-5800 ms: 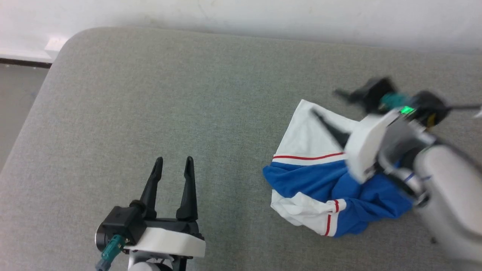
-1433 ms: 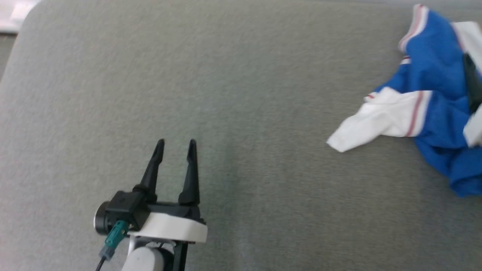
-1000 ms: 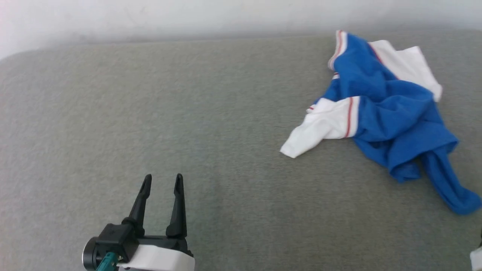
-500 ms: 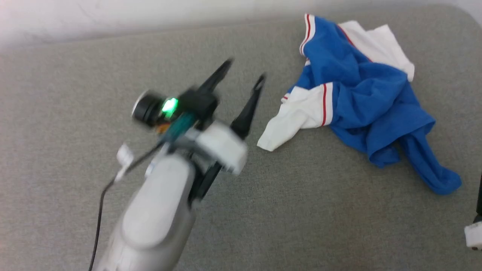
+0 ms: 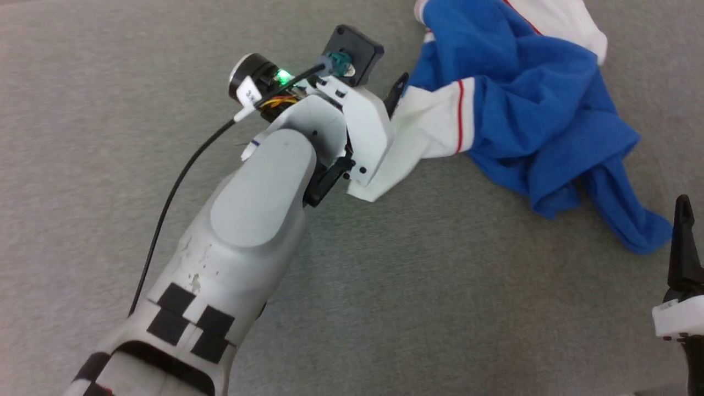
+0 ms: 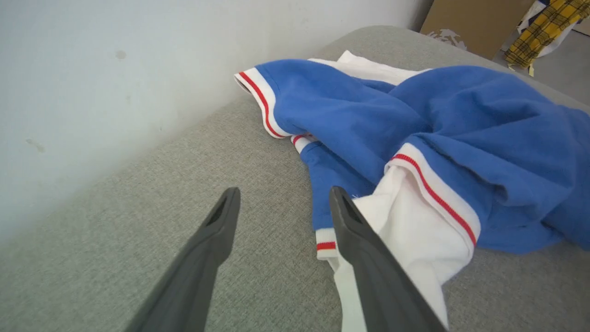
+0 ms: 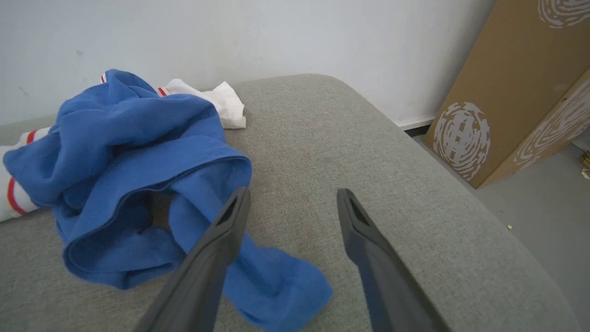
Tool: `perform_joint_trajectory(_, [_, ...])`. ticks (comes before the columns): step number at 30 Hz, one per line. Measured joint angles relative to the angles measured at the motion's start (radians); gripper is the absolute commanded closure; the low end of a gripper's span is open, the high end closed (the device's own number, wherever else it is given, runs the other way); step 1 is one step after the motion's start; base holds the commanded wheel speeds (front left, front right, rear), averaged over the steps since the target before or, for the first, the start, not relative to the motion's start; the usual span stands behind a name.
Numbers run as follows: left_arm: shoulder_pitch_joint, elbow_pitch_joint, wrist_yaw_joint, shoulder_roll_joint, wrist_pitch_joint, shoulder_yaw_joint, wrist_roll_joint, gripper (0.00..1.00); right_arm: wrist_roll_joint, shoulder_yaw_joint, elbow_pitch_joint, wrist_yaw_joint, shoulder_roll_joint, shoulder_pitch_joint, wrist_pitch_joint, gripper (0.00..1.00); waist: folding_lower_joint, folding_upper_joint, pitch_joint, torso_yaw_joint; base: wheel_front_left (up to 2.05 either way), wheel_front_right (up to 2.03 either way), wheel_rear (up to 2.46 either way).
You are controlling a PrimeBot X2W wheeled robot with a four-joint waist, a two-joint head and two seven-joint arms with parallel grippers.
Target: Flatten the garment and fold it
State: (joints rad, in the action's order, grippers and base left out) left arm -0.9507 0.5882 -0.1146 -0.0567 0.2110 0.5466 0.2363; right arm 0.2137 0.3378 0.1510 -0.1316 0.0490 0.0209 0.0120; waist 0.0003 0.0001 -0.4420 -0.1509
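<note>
Grey woven upholstery lies under both my arms; this padded surface (image 5: 385,308) carries the whole job. Nearest, on my right, my right gripper (image 7: 292,192) hangs low with its fingers apart and nothing between them, close to a twisted blue tail of hem (image 7: 276,281). Further out, my left forearm (image 5: 258,198) reaches diagonally across with the wrist rolled over. My left gripper (image 6: 284,191) is also spread and empty, one finger at the edge of the white sleeve (image 6: 415,221), though I can't tell if it touches, and the other over bare upholstery. Beyond them the garment (image 5: 528,104) lies crumpled in a heap toward the far right, close to the wall (image 6: 92,69). I judge it light and limp, likely to drape and drag on this weave rather than slide. I'd pinch a single layer at an edge, the sleeve cuff for my left and the hem corner for my right, then lift and spread.
</note>
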Motion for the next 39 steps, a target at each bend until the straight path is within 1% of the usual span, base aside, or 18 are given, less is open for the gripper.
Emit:
perform_joint_trajectory(4, [-0.044,0.054,0.011,0.002,0.014,0.053,0.065,0.00,0.000,-0.009,-0.007,0.000,0.000,0.001,-0.004,0.00,-0.0001,0.0000,-0.029,-0.036,0.00,0.00,0.00])
perform_joint_trajectory(7, [-0.078,0.088,0.022,0.004,0.028,0.103,0.092,0.00,0.000,-0.015,-0.014,0.000,0.000,0.014,-0.005,0.00,-0.0001,0.0000,-0.049,-0.057,0.00,0.00,0.00])
perform_joint_trajectory(9, [-0.097,0.118,0.031,0.005,0.050,0.138,0.094,0.00,0.001,-0.021,-0.018,0.000,0.000,0.020,-0.005,0.00,-0.0002,0.0000,-0.061,-0.068,0.00,0.00,0.00])
perform_joint_trajectory(12, [-0.110,0.161,0.032,0.007,0.106,0.183,0.110,0.00,0.007,-0.023,-0.031,0.000,0.000,0.021,-0.008,0.00,-0.0002,0.0000,-0.077,-0.081,0.00,0.00,0.00])
perform_joint_trajectory(13, [-0.121,0.167,0.031,0.007,0.124,0.192,0.121,0.55,0.007,-0.024,-0.034,0.000,0.001,0.021,-0.008,0.00,-0.0003,0.0000,-0.081,-0.084,0.00,0.00,0.00])
perform_joint_trajectory(14, [-0.133,0.169,0.031,0.007,0.137,0.200,0.133,0.97,0.007,-0.025,-0.037,0.000,0.000,0.022,-0.010,0.00,-0.0004,0.0000,-0.085,-0.086,0.00,0.00,0.00])
perform_joint_trajectory(15, [-0.140,0.171,0.031,0.007,0.142,0.207,0.140,1.00,0.007,-0.025,-0.040,0.000,0.000,0.023,-0.013,0.00,-0.0003,0.0000,-0.088,-0.088,0.00,0.00,0.00])
perform_joint_trajectory(19, [-0.143,0.179,0.031,0.019,0.133,0.231,0.155,1.00,0.007,-0.023,-0.048,0.000,0.000,0.037,-0.014,0.00,-0.0004,0.0000,-0.087,-0.085,0.00,0.00,0.00])
perform_joint_trajectory(23, [-0.140,0.191,0.034,0.018,0.089,0.244,0.167,1.00,0.000,-0.017,-0.050,0.000,0.000,0.038,-0.013,0.00,-0.0003,0.0000,-0.067,-0.074,0.00,0.00,0.00])
perform_joint_trajectory(26, [-0.139,0.196,0.056,0.015,0.035,0.239,0.170,1.00,-0.007,-0.014,-0.044,0.000,0.000,0.037,-0.011,0.00,-0.0002,0.0000,-0.045,-0.060,0.00,0.00,0.00])
perform_joint_trajectory(28, [-0.143,0.194,0.066,0.002,0.003,0.232,0.169,1.00,-0.013,-0.010,-0.035,0.000,0.000,0.035,-0.003,0.00,-0.0003,0.0000,-0.029,-0.047,0.00,0.00,0.00])
perform_joint_trajectory(30, [-0.145,0.184,0.075,-0.026,-0.021,0.218,0.169,1.00,-0.019,-0.003,-0.029,0.000,0.000,0.034,0.007,0.00,-0.0003,0.0000,-0.014,-0.033,0.00,0.00,0.00])
perform_joint_trajectory(32, [-0.148,0.170,0.086,-0.070,-0.041,0.199,0.169,1.00,-0.021,0.006,-0.020,0.000,0.000,0.031,0.016,0.00,-0.0003,0.0000,0.001,-0.018,0.00,0.00,0.00])
perform_joint_trajectory(39, [-0.134,0.094,0.119,-0.269,-0.091,0.121,0.186,1.00,-0.024,0.017,0.005,0.000,0.000,0.016,0.040,0.00,-0.0003,0.0000,0.036,0.025,0.00,0.00,0.00])
